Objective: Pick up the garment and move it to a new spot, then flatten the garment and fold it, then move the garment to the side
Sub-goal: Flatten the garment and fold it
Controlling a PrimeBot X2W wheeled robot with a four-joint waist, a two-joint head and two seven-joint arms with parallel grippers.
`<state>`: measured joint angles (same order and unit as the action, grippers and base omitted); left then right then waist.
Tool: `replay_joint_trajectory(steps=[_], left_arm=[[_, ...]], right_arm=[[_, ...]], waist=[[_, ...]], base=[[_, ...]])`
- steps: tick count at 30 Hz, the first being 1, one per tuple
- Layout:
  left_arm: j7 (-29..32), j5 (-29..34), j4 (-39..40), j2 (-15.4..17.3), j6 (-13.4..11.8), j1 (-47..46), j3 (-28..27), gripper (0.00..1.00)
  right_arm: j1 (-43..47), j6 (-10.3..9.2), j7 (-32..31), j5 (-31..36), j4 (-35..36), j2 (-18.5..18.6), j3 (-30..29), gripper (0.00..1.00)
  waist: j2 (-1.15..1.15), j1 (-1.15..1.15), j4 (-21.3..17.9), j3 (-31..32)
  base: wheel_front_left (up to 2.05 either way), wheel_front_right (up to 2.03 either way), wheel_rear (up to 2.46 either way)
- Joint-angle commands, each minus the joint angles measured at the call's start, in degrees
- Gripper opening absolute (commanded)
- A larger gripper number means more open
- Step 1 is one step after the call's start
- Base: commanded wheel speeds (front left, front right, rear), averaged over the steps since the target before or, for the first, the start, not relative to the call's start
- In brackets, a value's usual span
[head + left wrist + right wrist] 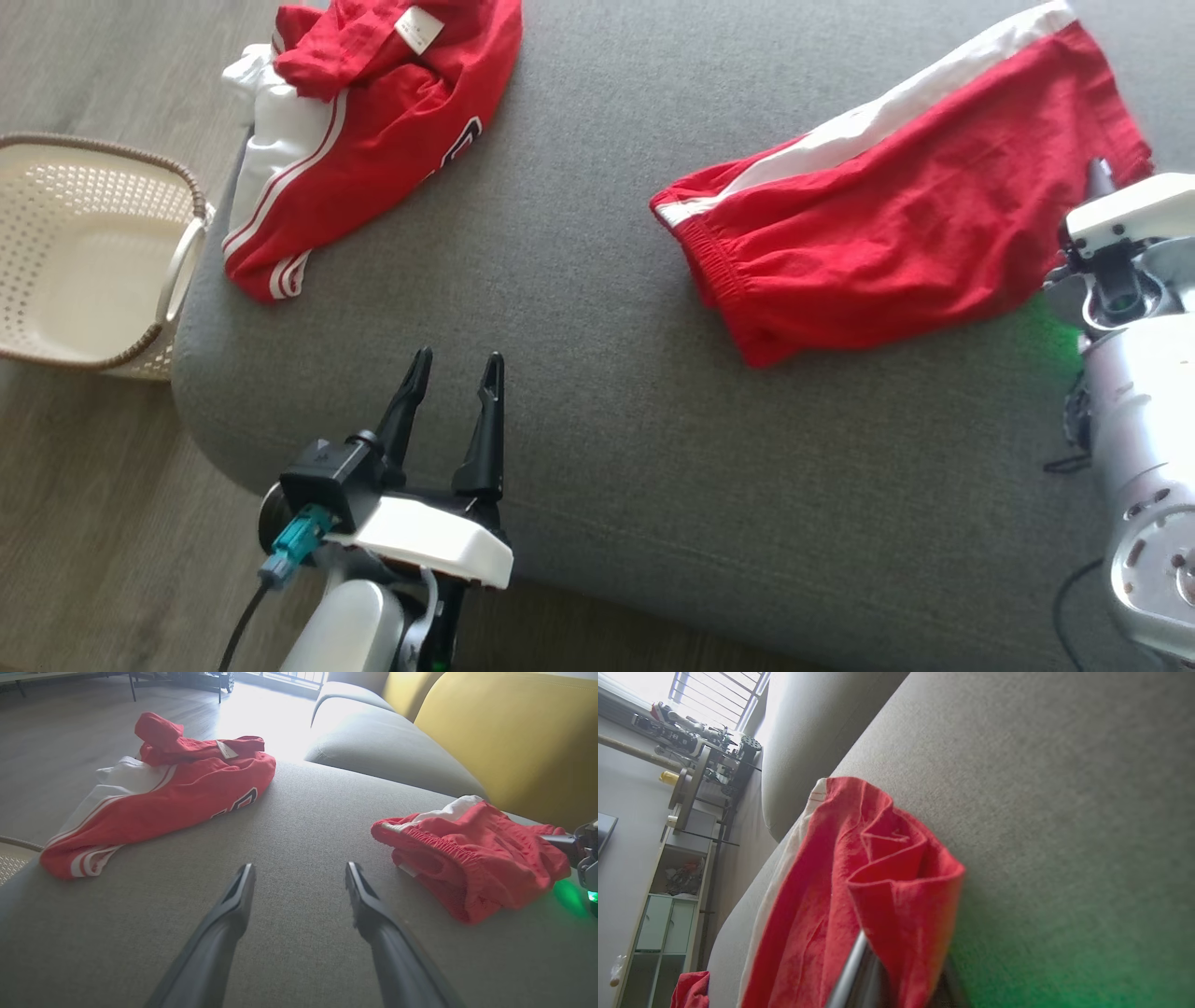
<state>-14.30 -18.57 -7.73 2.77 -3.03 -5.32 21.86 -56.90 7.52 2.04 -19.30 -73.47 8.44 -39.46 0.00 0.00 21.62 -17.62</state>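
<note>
Pinching leg-end corner of red shorts (896, 215) with right pincer (1102, 175), shut on cloth, at right end of sofa seat (579, 420); likely corner hold for lifting to new spot. Holding left pincer (459, 357) wide, empty, above seat's front edge, probably reserved for flattening.

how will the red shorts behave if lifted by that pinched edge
Probably floppy: the red shorts lie creased and folded, so they should droop from the right end effector shut on their edge. Likely light, as the thin cloth bunches easily there. The gathered waistband may hang lowest, being thicker.
</note>
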Motion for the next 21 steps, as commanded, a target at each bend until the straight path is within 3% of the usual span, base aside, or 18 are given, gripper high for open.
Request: replay_joint_trajectory(steps=[1, 11, 21], left_arm=[[-0.7, -0.2, 1.5, 0.1, -0.2, -1.2, -1.8, 1.0], [-0.7, 0.7, 1.1, 0.1, -0.2, 0.3, -3.0, 1.0], [-0.7, 1.6, 0.9, 0.1, 0.0, 2.5, -4.5, 1.0]], right_arm=[[1.7, -0.03, 0.3, 0.4, -0.5, -1.6, -0.4, 0.0], [2.6, -0.03, 4.6, 2.2, -0.5, -3.0, -7.2, 0.0], [6.6, -0.03, 10.3, -0.5, -0.5, -4.4, -12.5, 0.0]], waist=[[0.0, 0.0, -0.5, 0.6], [0.0, 0.0, -4.1, 5.0], [0.0, 0.0, -8.2, 9.2]], base=[[0.0, 0.0, 0.0], [0.0, 0.0, 0.0], [0.0, 0.0, 0.0]])
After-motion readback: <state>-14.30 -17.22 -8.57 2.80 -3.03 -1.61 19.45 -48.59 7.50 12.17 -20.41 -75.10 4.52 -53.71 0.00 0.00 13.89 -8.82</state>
